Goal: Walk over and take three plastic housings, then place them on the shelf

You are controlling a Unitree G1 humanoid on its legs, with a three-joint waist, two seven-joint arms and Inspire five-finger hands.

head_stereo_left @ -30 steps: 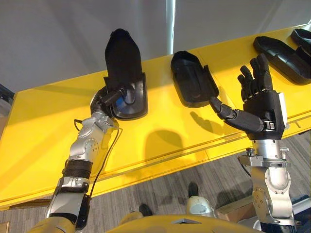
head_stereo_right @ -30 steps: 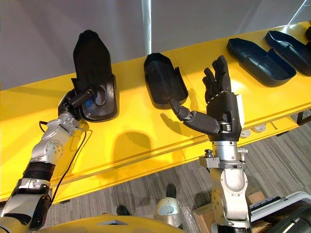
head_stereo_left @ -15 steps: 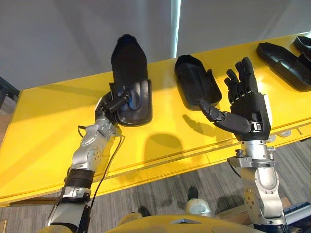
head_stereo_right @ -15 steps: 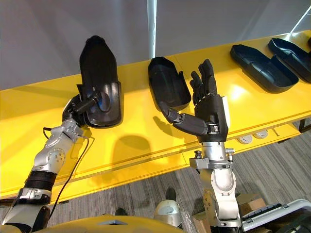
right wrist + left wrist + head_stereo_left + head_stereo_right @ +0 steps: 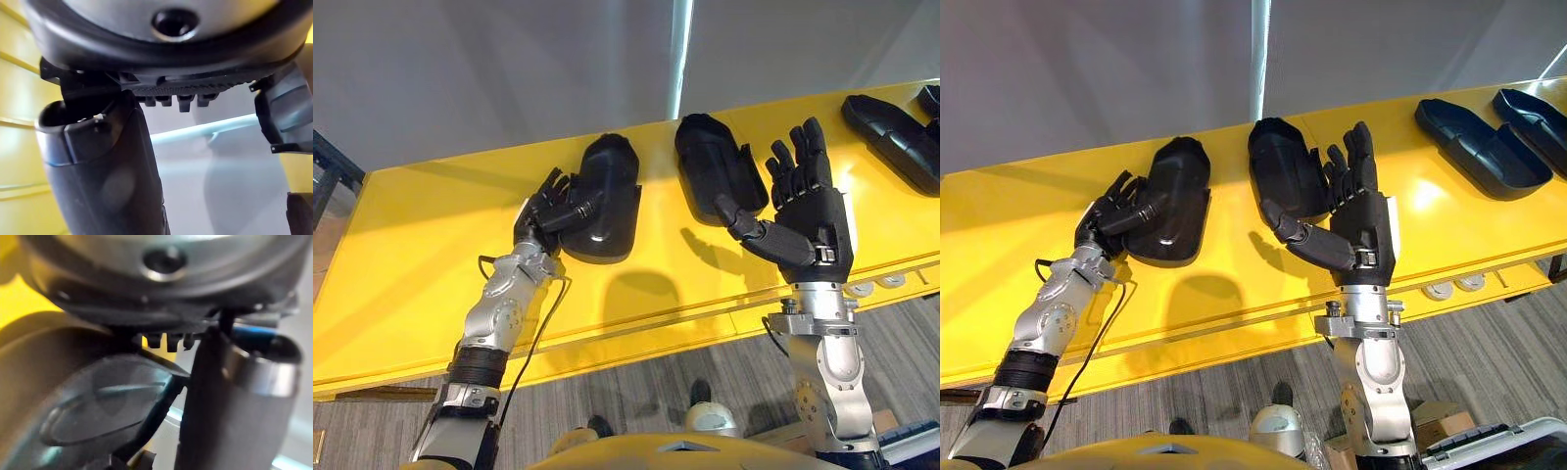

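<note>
A black plastic housing (image 5: 607,196) lies dome-up on the yellow shelf (image 5: 411,255), close to the grey wall. My left hand (image 5: 543,211) rests at its near-left edge, open, with its fingers spread and its thumb lying on the housing's rim. The same housing (image 5: 98,396) shows close and blurred in the left wrist view. A second black housing (image 5: 710,162) lies on the shelf to the right of the first. My right hand (image 5: 808,220) is raised in front of that one, open and empty, palm towards it and apart from it.
Two more black housings (image 5: 1484,147) (image 5: 1533,103) lie at the shelf's far right. A grey wall (image 5: 509,69) backs the shelf. Bare yellow surface stretches left of my left hand and along the shelf's front edge (image 5: 636,328).
The left housing, held upright against the wall before, now lies flat on the shelf. My left hand has let go and spread its fingers. The right hand has hardly moved.
</note>
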